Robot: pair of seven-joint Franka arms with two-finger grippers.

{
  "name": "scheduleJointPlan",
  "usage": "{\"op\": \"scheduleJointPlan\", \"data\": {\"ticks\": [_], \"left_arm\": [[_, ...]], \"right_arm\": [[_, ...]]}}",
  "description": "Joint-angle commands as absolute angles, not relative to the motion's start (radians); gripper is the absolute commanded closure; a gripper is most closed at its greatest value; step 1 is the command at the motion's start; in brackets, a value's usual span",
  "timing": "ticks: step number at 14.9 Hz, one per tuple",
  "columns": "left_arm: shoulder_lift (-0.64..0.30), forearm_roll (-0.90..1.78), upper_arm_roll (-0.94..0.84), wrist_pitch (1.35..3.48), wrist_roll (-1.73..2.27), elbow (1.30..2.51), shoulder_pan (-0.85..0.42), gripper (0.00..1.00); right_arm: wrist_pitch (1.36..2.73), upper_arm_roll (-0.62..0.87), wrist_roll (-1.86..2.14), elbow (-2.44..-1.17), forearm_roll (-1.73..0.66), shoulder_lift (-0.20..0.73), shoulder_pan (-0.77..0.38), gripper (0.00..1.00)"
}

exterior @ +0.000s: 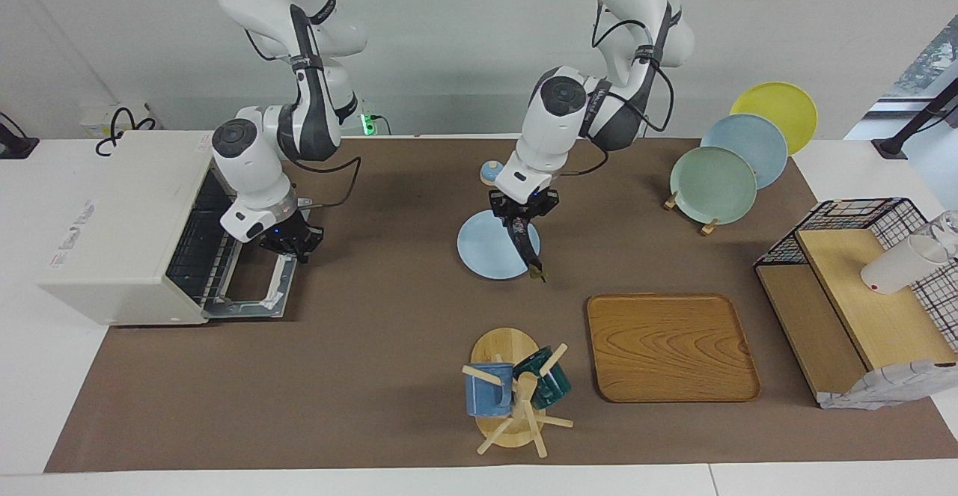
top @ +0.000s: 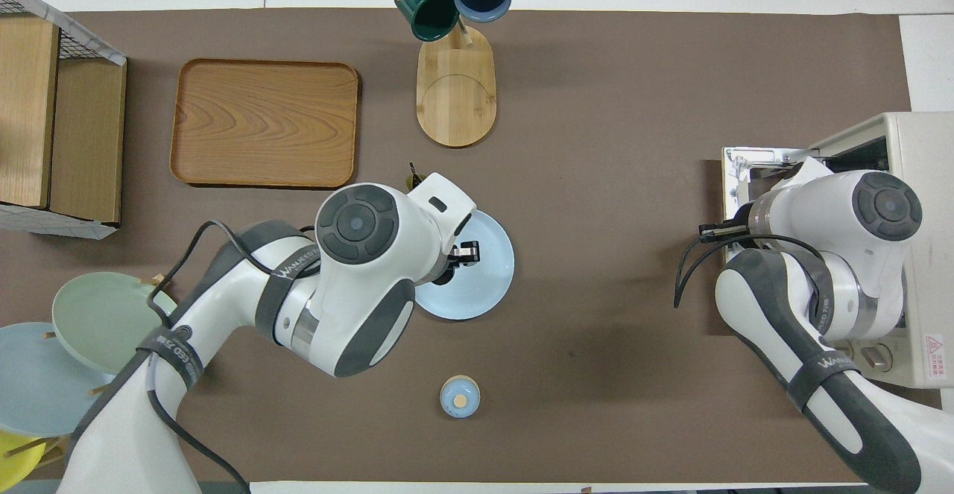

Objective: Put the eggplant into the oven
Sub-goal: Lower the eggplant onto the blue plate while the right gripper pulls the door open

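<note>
My left gripper is shut on one end of the eggplant. The eggplant is slim and dark and is held roughly level, with its green stem tip farthest from the robots. It is in the air over the edge of the light blue plate. In the overhead view only the stem tip shows past the left wrist. The cream-white oven stands at the right arm's end of the table, its door folded down open and the wire rack showing. My right gripper hovers just above the door's handle edge.
A wooden tray lies toward the left arm's end. A mug rack with two mugs stands farther from the robots than the plate. A small blue lidded jar, a rack of plates and a wire basket are also here.
</note>
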State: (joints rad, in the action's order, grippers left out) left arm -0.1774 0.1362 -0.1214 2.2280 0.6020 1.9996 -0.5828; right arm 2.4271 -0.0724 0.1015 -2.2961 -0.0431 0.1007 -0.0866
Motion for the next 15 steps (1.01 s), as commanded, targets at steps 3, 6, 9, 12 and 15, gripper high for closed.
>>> {"op": "scheduleJointPlan", "data": {"ticks": [3, 6, 9, 12, 15], "left_arm": [[-0.21, 0.152, -0.1, 2.341, 0.612, 2.049, -0.659, 1.0], [-0.218, 0.152, -0.098, 2.48, 0.658, 2.134, -0.692, 1.0], [-0.218, 0.152, -0.098, 2.485, 0.649, 2.138, -0.692, 1.0], [-0.219, 0.152, -0.098, 2.484, 0.634, 2.135, -0.687, 1.0], [-0.203, 0.15, -0.095, 2.455, 0.626, 2.129, -0.678, 0.0]], "right_arm": [[2.445, -0.091, 0.089, -2.304, -0.115, 0.095, -0.087, 1.0], [2.435, -0.089, 0.089, -2.306, -0.121, 0.097, -0.09, 1.0], [2.327, -0.078, 0.075, -2.203, -0.129, 0.116, -0.179, 1.0], [2.263, -0.077, -0.021, -2.137, -0.129, 0.13, -0.227, 1.0], [2.224, -0.077, -0.06, -2.12, -0.129, 0.126, -0.264, 0.78]]}}
